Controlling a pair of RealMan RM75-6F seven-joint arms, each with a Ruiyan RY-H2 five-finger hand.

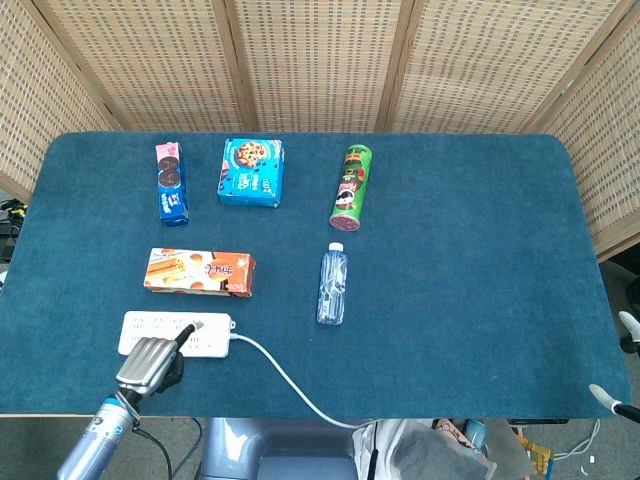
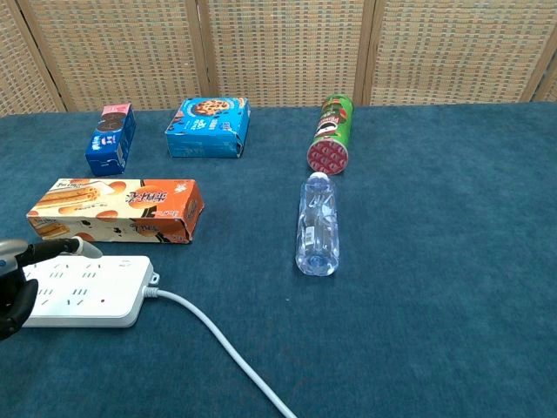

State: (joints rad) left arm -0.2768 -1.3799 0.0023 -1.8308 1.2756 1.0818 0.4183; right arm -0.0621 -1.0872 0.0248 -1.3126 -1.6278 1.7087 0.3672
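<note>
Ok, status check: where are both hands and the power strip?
Left hand over power strip, fingers apart, holding nothing. Right hand at table's right edge, barely visible. Orange biscuit box just behind strip.

left hand (image 1: 150,362): we are showing silver metal back, black fingers, white tips | forearm: we are showing blue-grey tube

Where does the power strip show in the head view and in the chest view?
Head view: power strip lower left, under the left hand.
Chest view: power strip at the left edge, left hand over its end.
Shared landmark: the orange box just behind it.
</note>
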